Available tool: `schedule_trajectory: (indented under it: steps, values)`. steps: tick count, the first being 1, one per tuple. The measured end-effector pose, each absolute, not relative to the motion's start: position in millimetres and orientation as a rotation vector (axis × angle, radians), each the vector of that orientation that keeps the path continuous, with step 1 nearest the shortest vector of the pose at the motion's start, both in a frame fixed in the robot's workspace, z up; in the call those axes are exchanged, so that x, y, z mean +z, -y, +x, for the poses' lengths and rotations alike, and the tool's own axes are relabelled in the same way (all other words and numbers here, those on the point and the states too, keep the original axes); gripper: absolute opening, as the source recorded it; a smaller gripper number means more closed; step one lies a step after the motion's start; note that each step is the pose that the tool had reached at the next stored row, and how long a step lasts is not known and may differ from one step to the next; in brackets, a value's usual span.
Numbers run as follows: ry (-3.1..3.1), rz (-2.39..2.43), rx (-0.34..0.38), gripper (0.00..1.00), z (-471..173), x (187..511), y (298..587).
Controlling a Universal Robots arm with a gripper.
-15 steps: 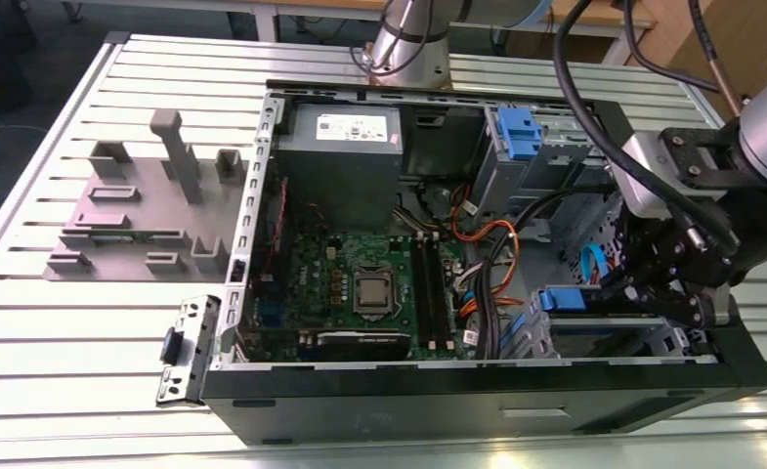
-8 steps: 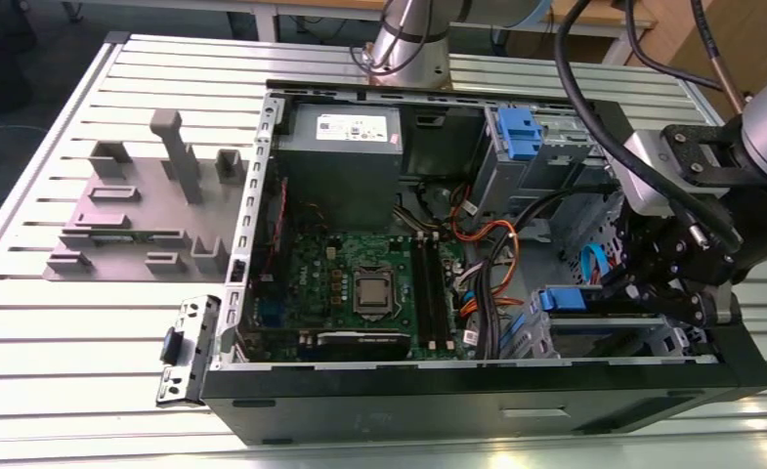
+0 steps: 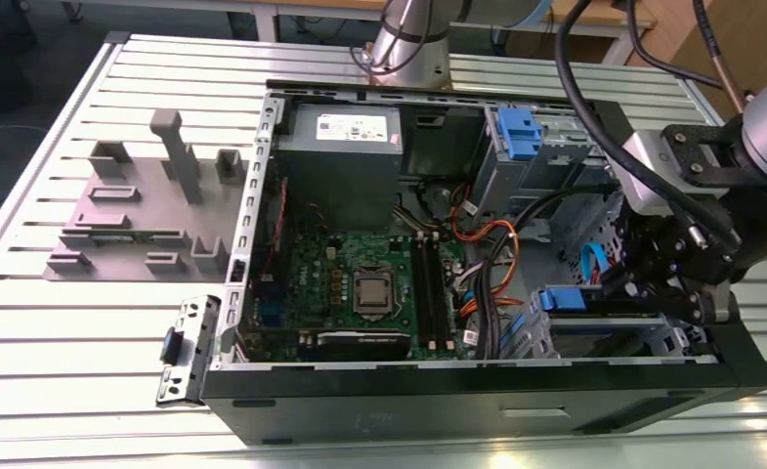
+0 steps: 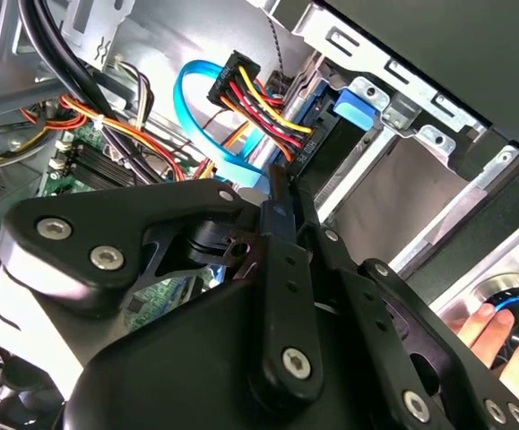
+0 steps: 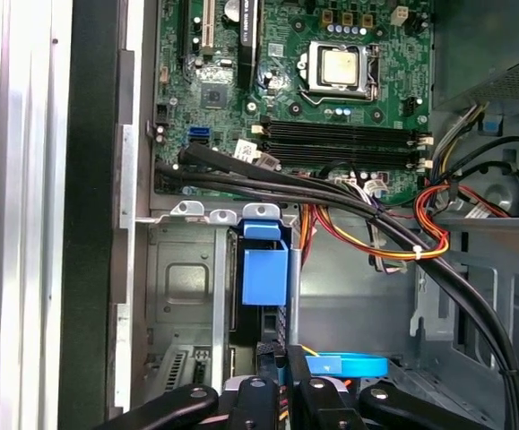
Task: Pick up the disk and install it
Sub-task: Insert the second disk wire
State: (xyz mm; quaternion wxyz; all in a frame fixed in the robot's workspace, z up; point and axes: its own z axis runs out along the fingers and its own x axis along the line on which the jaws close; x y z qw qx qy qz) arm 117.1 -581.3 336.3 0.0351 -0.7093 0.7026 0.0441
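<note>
Inside the open case (image 3: pixel 488 391), at the corner on the exterior view's right nearest the front panel, the hand (image 3: pixel 657 283) sits low over the drive cage (image 3: pixel 617 332). Its fingers (image 4: pixel 281 242) stand close together, edge-on to the disk (image 5: pixel 263 278), whose blue bracket stands upright in the cage slot; whether they pinch it I cannot tell. Beside the cage, toward the case middle, lies the motherboard (image 3: pixel 357 283), with orange and red wires (image 3: pixel 488 264) between them. A blue cable (image 4: pixel 205 116) loops just behind the disk. Outside the case, a person's fingers (image 4: pixel 488 327) rest near its wall. The case lies on a slatted bench (image 3: pixel 70 322).
</note>
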Motion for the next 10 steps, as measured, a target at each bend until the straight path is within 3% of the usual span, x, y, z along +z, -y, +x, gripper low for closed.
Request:
schedule_trajectory:
  steps: [10]
  values:
    - [-2.158,-2.178,0.141,0.16,117.7,335.0,581.9]
